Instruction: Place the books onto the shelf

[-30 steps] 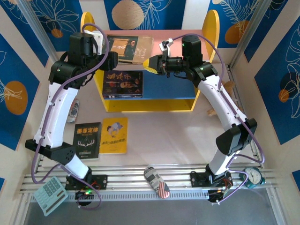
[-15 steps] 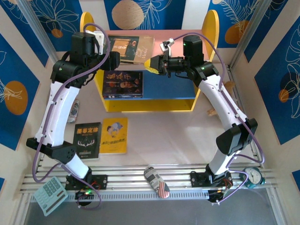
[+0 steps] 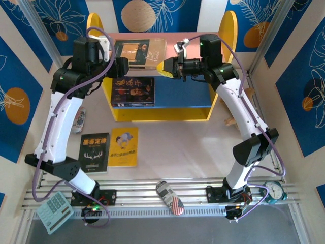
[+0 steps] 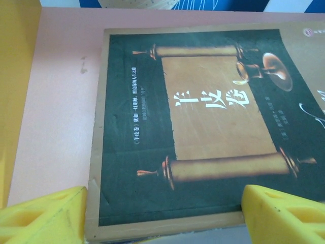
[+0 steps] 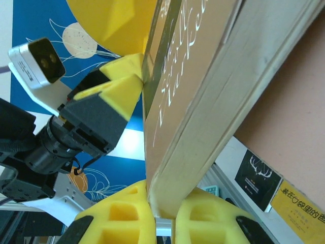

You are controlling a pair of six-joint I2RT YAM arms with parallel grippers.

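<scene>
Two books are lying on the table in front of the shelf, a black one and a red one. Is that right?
Not quite: the second book is yellow, not red. The top view shows it lying beside the black book on the table.

shelf (image 3: 160, 113) top: book A (image 3: 137, 53) | lower: book B (image 3: 133, 90) | table (image 3: 183, 147): book C (image 3: 95, 151), book D (image 3: 124, 146)

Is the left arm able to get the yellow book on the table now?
Probably yes. The left end effector is open and empty, and the yellow book lies flat on the table on that arm's side, nothing covering it.
</scene>
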